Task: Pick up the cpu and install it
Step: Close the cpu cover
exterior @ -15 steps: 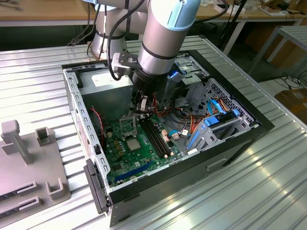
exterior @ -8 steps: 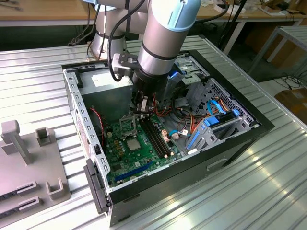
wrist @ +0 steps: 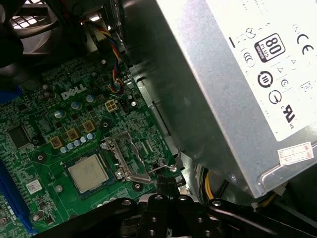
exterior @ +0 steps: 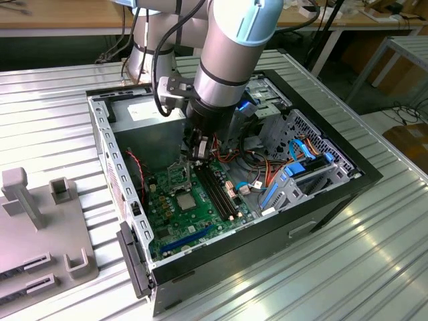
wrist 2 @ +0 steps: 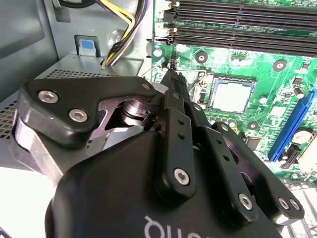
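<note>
The black claw (wrist: 166,191) hung closed and empty just beside the flat silver-grey square cpu (wrist: 90,172), seated in its socket; its tips risked snagging the lever

cpu (wrist: 89,172) seemingly in socket (wrist: 120,162)

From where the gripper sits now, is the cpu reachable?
Probably yes. The cpu lies face-up on the green motherboard with nothing over it, and the gripper, fingers together, hangs close beside it by the socket frame.
</note>
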